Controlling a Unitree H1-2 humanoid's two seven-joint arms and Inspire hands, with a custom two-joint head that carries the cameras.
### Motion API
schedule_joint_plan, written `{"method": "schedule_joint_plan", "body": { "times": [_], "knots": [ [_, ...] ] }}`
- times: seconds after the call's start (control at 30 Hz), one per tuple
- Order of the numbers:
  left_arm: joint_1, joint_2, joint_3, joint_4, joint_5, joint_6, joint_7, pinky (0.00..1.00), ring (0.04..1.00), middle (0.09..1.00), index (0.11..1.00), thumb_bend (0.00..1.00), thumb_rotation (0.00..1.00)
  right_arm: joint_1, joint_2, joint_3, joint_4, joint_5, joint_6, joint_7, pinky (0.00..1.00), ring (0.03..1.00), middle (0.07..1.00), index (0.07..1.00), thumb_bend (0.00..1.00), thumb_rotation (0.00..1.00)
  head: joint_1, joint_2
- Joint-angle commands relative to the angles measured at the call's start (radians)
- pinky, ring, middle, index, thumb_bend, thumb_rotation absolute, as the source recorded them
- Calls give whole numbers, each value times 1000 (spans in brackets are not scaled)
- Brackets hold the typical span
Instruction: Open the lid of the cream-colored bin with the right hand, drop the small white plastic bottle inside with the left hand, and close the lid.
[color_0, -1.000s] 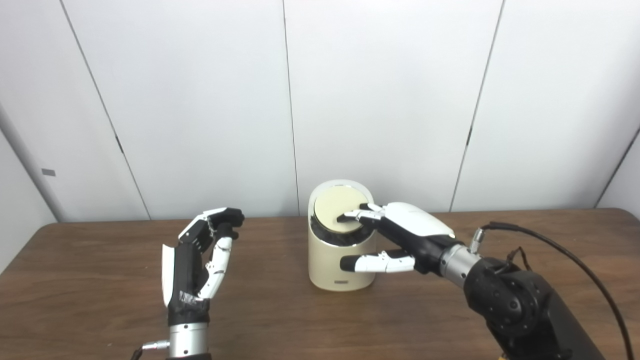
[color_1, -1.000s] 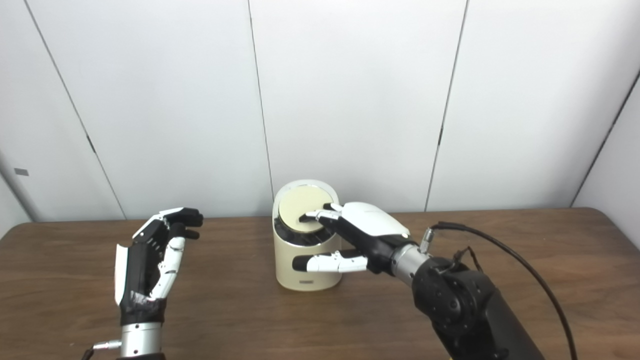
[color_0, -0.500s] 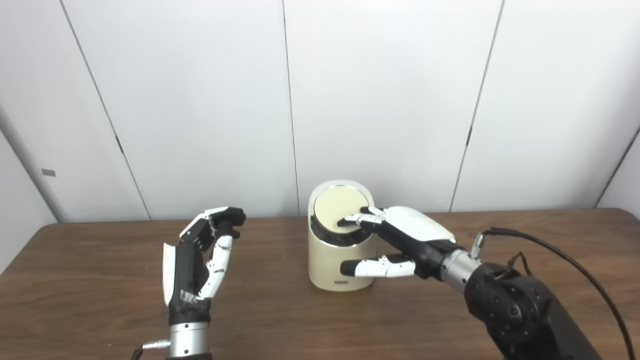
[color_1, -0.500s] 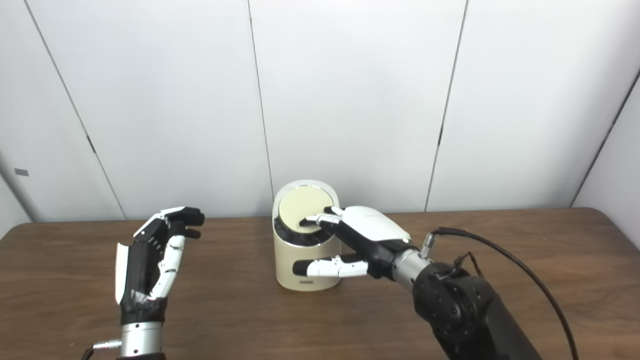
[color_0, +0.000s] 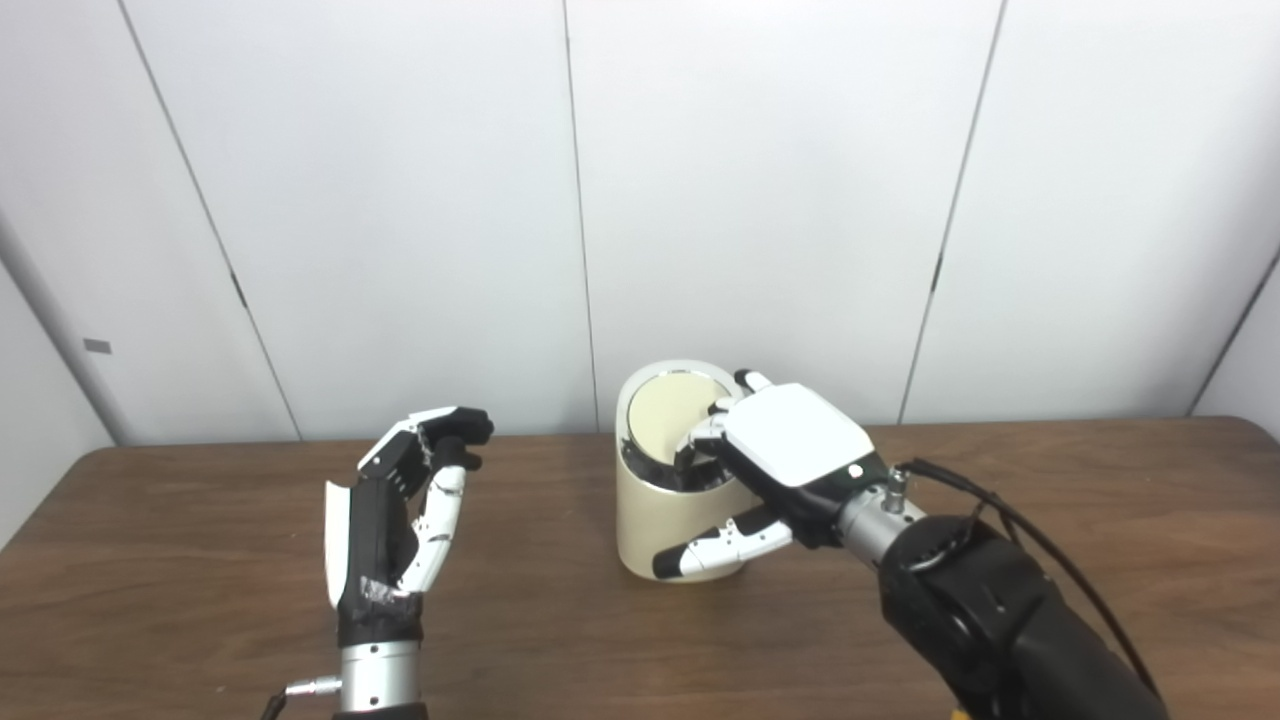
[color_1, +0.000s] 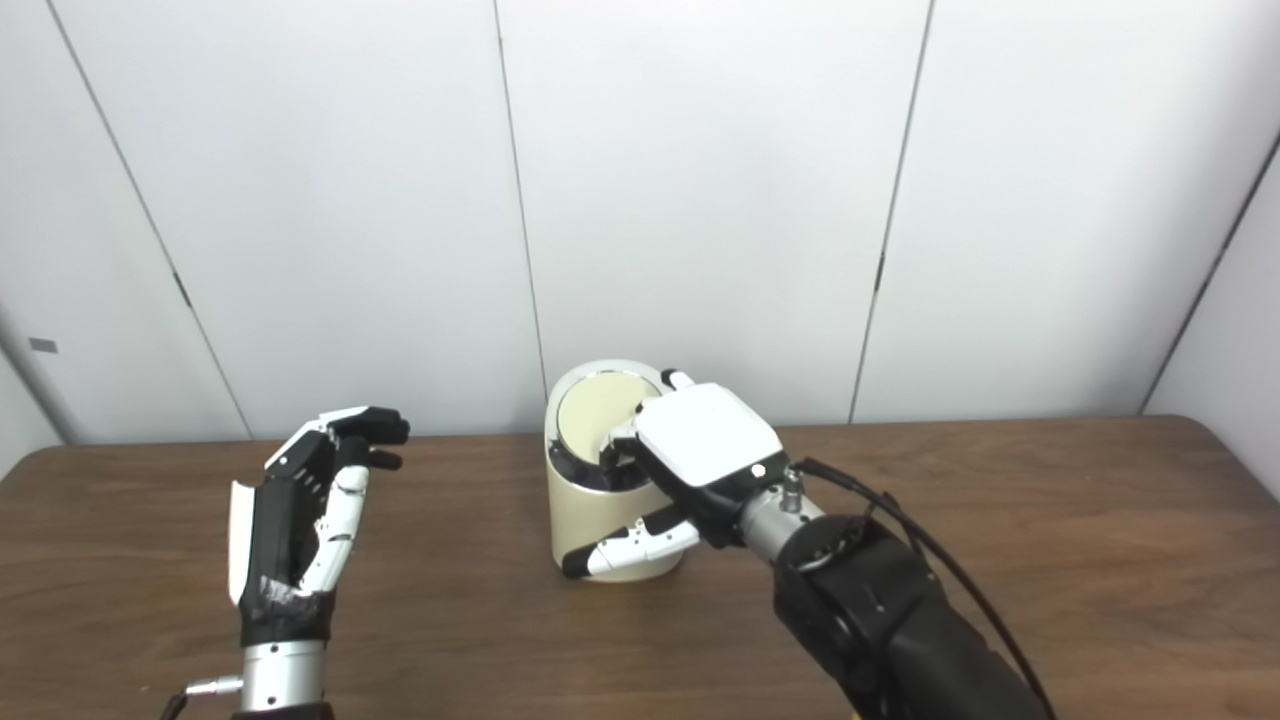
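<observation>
Up top, right robot hand (color_0: 775, 450) curls spread fingers over the bin (color_0: 655, 520) rim; left robot hand (color_0: 395, 530) mostly closed.

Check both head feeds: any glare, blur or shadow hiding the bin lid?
Left eye view: sharp, evenly lit; the cream-colored cylindrical bin shows no glare, though the white-backed right hand covers part of its round lid. Right eye view: equally sharp, soft shadows only.
</observation>
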Motion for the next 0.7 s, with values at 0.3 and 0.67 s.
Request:
{"method": "schedule_joint_plan", "body": {
  "times": [0.3, 0.67],
  "knots": [
    [-25, 0, 2, -22, -1, -12, -3, 553, 634, 621, 613, 359, 652, 32, 16, -67, 7, 28, -23, 16, 996, 865, 760, 730, 855, 1000, -5, -5],
    [-26, -2, 1, -20, -1, -10, -3, 547, 630, 618, 611, 356, 658, 192, 76, -232, -78, 285, -81, -185, 1000, 930, 870, 857, 694, 847, -5, -10]
  ]
}}
